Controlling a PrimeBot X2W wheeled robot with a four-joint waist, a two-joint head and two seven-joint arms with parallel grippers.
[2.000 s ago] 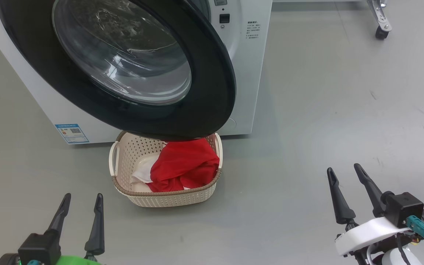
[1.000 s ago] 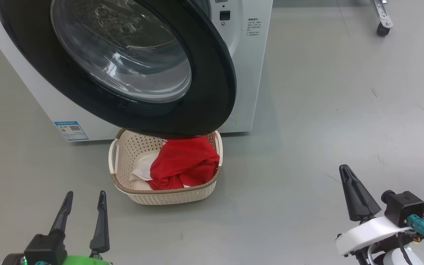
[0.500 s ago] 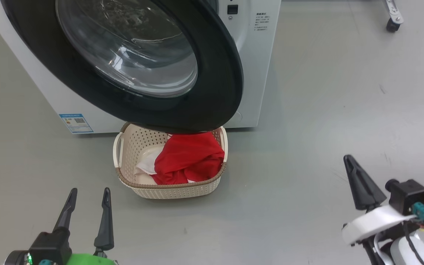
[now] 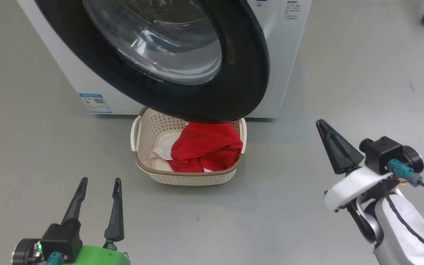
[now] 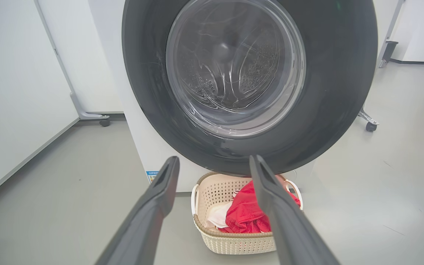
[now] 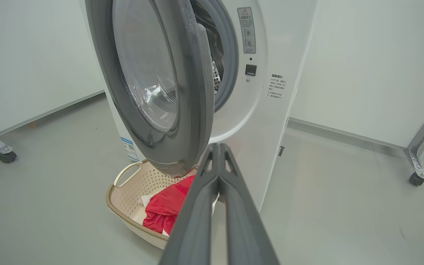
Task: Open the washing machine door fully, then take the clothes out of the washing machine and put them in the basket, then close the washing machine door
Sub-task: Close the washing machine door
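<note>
Pinched shut and empty, my right end effector hangs over the floor at about 3 o'clock of the basket. My left end effector sits at 7 o'clock of it, fingers spread wide, holding nothing.

The clothes lie in the basket, a soft crumpled red heap with a white fold at its 9 o'clock side. No red shows through the door glass, so I judge the unloading done and the closing step in hand. The washing machine door stands ajar at 12 o'clock, its lower rim overhanging the basket's far edge. Its free edge is at 3 o'clock, with a gap showing the grey rubber ring and the perforated steel drum.

Next I should set my closed fingers flat on the door's outer face near that free edge and push it towards the washing machine until it latches.

The door is glossy black plastic around a bulging clear bowl, so it may be slippery. The basket is stiff, perforated cream plastic with a brown woven-look rim.
</note>
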